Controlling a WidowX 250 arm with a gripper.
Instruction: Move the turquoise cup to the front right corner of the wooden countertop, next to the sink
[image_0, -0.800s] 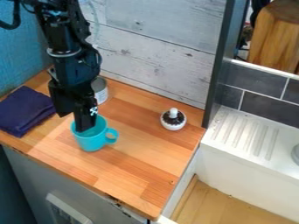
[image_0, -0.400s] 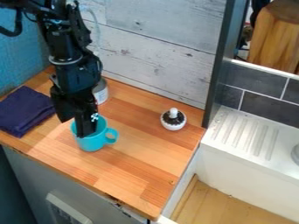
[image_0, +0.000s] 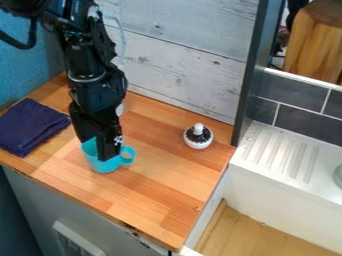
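Wooden counter (image_0: 153, 195) in the foreground, bearing a teal mug (image_0: 103, 168), upright, its handle (image_0: 127, 156) toward the right; my gripper (image_0: 100, 150) hangs over and into its mouth; I cannot tell whether it is released or clenched. I judge the mug stiff, fairly light, smooth enough to slip, possibly fragile; its side wall or handle offers the best hold. Beyond lie a folded dark cloth (image_0: 30, 127) and a small round white pot (image_0: 198, 142); whitewashed planks (image_0: 180, 65) form the rear.
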